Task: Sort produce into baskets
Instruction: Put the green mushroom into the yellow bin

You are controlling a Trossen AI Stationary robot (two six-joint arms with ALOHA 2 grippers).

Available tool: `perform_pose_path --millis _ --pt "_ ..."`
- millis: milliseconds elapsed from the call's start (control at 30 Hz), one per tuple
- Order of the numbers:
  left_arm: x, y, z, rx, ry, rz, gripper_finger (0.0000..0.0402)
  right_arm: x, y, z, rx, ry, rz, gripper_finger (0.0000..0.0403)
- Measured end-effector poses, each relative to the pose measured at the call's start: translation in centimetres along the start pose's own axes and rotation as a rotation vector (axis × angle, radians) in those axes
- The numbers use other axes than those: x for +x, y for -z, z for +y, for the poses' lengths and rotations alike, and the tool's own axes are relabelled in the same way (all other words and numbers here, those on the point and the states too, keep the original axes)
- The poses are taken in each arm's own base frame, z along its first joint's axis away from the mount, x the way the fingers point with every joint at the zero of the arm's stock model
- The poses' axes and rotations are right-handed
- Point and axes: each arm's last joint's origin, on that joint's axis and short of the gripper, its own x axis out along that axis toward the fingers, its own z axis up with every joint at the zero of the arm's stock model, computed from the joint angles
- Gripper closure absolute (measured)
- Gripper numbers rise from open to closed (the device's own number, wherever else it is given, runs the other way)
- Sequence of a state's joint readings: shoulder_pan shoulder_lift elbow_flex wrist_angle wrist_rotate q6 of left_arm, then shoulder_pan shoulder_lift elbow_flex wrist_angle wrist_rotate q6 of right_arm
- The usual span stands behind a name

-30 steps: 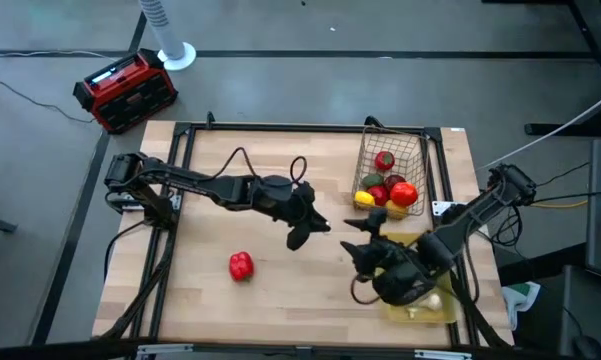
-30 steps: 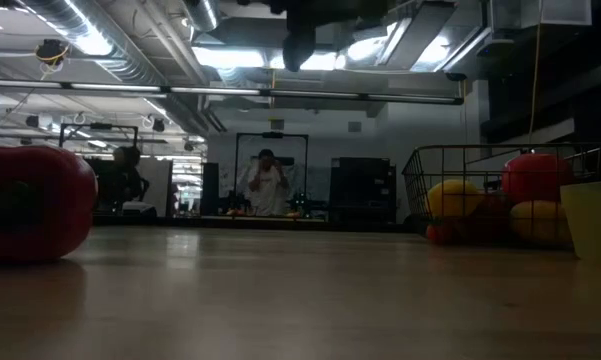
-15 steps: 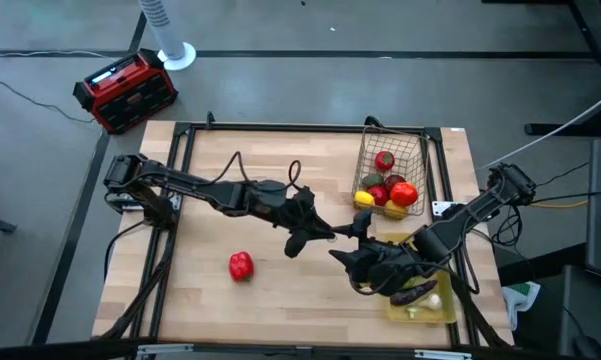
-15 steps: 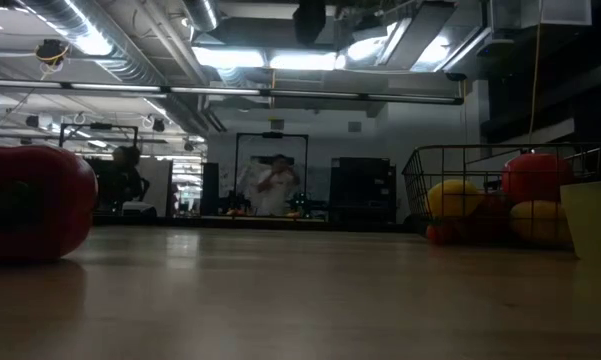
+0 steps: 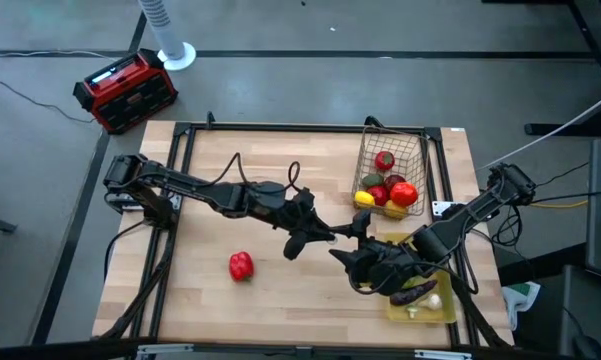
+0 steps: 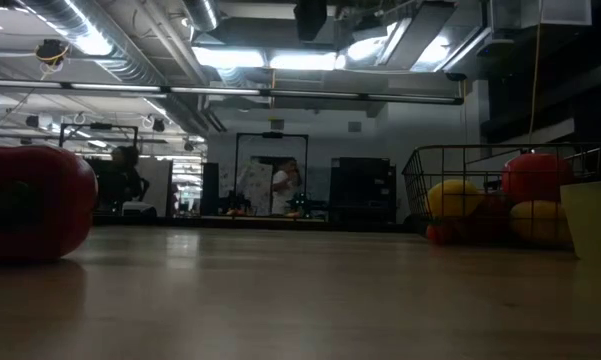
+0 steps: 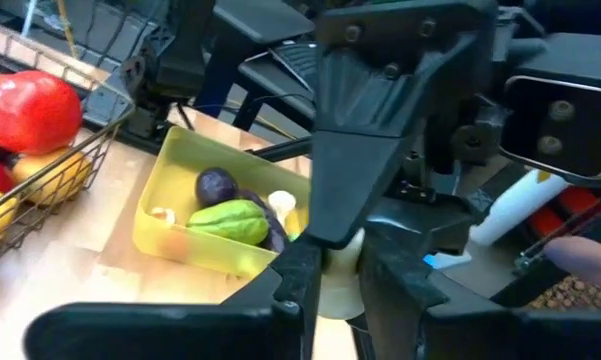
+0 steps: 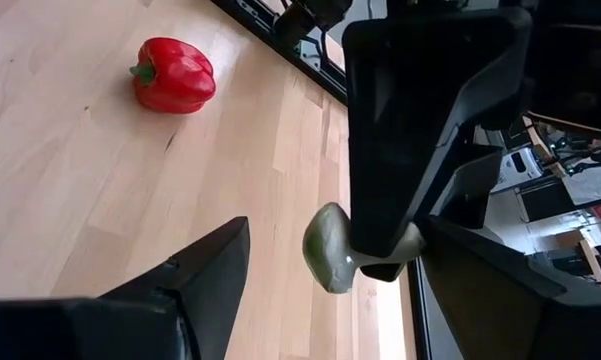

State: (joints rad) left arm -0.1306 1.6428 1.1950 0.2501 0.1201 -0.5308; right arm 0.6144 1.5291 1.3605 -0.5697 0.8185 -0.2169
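My left gripper (image 5: 315, 236) is over the table's middle, shut on a small pale garlic (image 7: 340, 268), which also shows in the right wrist view (image 8: 328, 262). My right gripper (image 5: 352, 255) faces it from the right, open; in the right wrist view its fingers (image 8: 195, 285) stand on either side of the garlic, apart from it. A red pepper (image 5: 241, 265) lies on the table at near left. The wire basket (image 5: 412, 152) holds red and yellow produce. The yellow tray (image 7: 165, 200) holds an eggplant (image 7: 217, 186), a green piece and a white one. My left gripper pinches the garlic (image 8: 325, 270) between its two fingers (image 7: 292, 285), at their free ends as the right wrist view shows. The garlic is lifted clear of the table, in front of my right gripper's open fingers.
A red-and-black box (image 5: 125, 90) and a white fan base (image 5: 177, 52) stand on the floor beyond the far left corner. The near left part of the wooden table (image 5: 200, 200) holds only the pepper. A person shows far off in the room (image 6: 286, 188).
My right gripper has gone from above the yellow tray toward the table's left, up to my left gripper, and the eggplant in the tray now shows. My left gripper has shifted a little up and toward the near edge with the garlic.
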Motion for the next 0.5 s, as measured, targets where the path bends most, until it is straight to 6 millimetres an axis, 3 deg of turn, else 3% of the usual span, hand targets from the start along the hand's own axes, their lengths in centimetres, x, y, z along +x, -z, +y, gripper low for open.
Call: perform_pose_path --millis 333,500 --pt "0.03 0.16 -0.26 0.033 0.005 0.004 0.0339 0.01 -0.01 0.01 -0.001 0.000 0.000 0.0118" --pt "0.03 0.16 -0.22 0.033 0.004 0.005 0.0339 0.01 -0.07 -0.01 0.004 0.001 -0.005 0.0155"
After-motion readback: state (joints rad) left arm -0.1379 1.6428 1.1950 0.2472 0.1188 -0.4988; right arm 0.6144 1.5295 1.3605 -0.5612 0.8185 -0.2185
